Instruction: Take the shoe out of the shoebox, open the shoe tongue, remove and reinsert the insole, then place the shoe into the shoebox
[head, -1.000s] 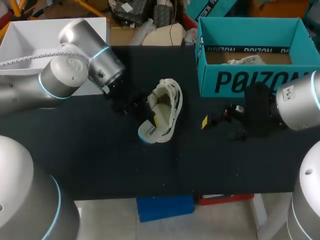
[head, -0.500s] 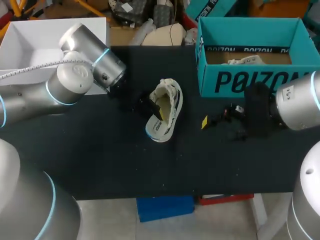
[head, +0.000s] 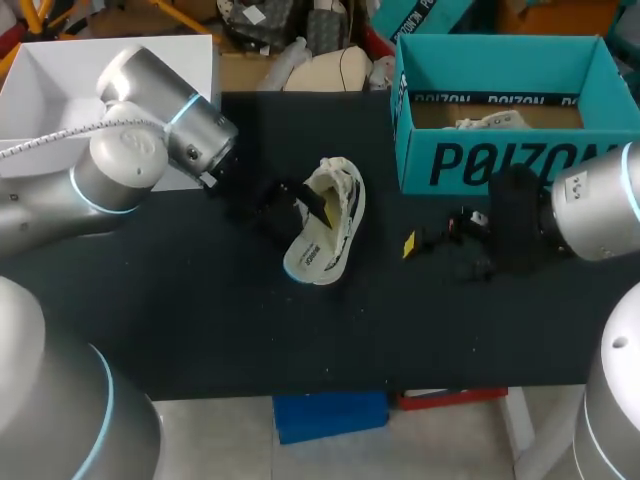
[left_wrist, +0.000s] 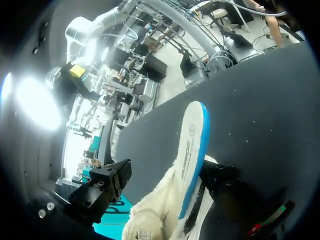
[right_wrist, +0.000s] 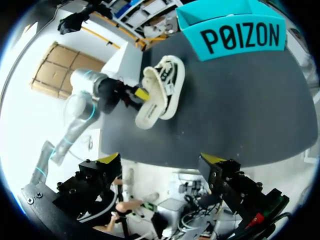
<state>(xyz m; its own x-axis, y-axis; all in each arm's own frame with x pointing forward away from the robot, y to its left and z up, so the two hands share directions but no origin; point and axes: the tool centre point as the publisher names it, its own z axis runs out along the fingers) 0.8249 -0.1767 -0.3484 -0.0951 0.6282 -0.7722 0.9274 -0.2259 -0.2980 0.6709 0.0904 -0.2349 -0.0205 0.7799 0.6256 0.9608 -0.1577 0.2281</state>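
Cream sneaker upright mid-bench, insole sticking out; L hand at it, R hand spread.

The cream fabric sneaker w/ black trim (head: 338, 205) stands sole down on the dark bench (head: 200, 320), approx. midway btwn the left & right edges and nearer the far edge. A white foam insole w/ blue rim (head: 303, 262) sticks out of it toward the near edge. L hand (head: 293, 208) is against the sneaker's opening, on the side facing the left edge; can't tell whether it pinches anything. The teal cardboard shoebox (head: 480, 165) stands open at the far right corner, well apart from the sneaker. R hand (right_wrist: 160, 160) hovers near the right edge, on the near side of the shoebox, fingers spread wide.
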